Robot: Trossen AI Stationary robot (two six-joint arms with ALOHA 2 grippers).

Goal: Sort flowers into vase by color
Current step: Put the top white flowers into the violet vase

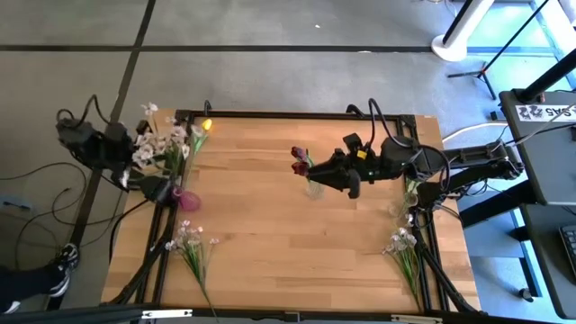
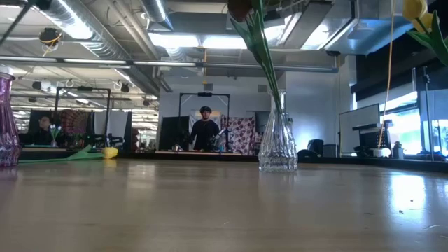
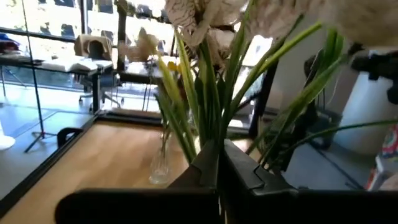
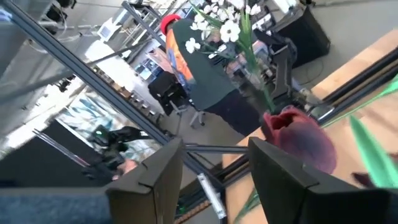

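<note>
A purple vase [image 1: 186,198] at the table's left stands empty below a bunch of white blossoms [image 1: 162,142] on green stems [image 3: 205,106]. My left gripper [image 3: 219,171] is shut and stands level at the table's left edge [image 1: 148,184], its tips at those stems. A clear vase [image 1: 313,187] mid-table holds dark red tulips [image 1: 298,160]. My right gripper [image 4: 211,180] is open and level just right of them [image 1: 331,175], with one tulip head [image 4: 298,140] beyond its finger and nothing between its fingers. A yellow tulip [image 1: 206,125] lies at the far edge. My left gripper's shut tips stand at the bunch of green stems [image 3: 214,134] above the purple vase. Whether they touch or hold a stem I cannot tell, as the fingers themselves hide the spot.
White-pink sprigs lie flat near the front left [image 1: 191,245] and the front right [image 1: 402,243]. Another clear vase [image 1: 402,205] stands at the right edge. A yellow tulip head [image 2: 416,10] shows high at the right in the low view. The table's middle front is bare wood [image 1: 297,261].
</note>
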